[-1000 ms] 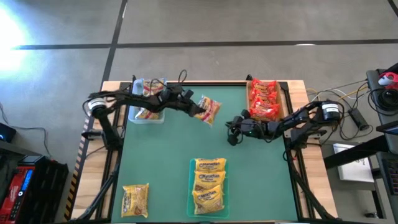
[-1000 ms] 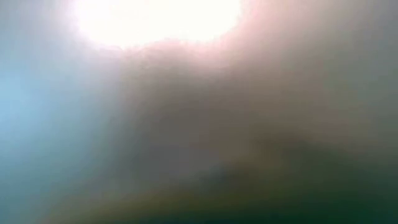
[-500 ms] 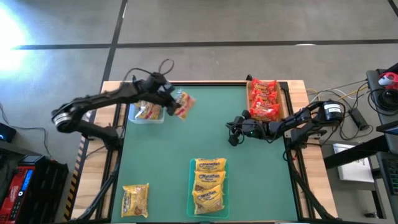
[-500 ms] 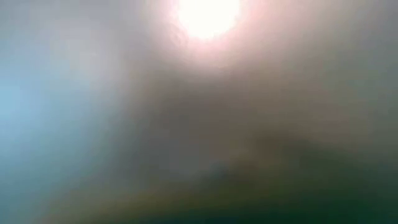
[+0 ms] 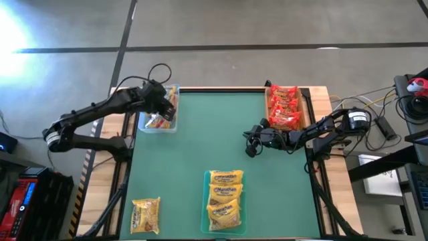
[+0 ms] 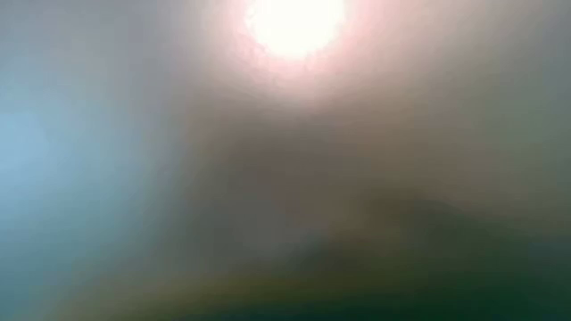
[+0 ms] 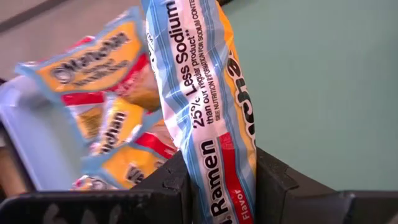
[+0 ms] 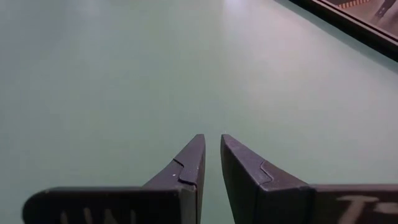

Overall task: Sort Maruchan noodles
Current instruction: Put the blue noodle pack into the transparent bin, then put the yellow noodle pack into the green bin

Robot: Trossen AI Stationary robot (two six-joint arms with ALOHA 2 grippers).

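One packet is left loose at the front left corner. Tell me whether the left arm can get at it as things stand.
Probably not yet. The left gripper is shut on a Less Sodium ramen packet over the clear tray at the back. Open green mat lies between it and the loose yellow packet.

The packet [image 7: 208, 118] pinched in the left claw [image 7: 221, 186] reads "Less Sodium", "25% Less", "than our regular product" and "Ramen Flavor" — the smaller print is too fine. A packet behind it [image 7: 93, 62] shows "Maruchan".

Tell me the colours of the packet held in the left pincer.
Light blue and orange with a red band, clearest in the left wrist view: packet, left pincer.
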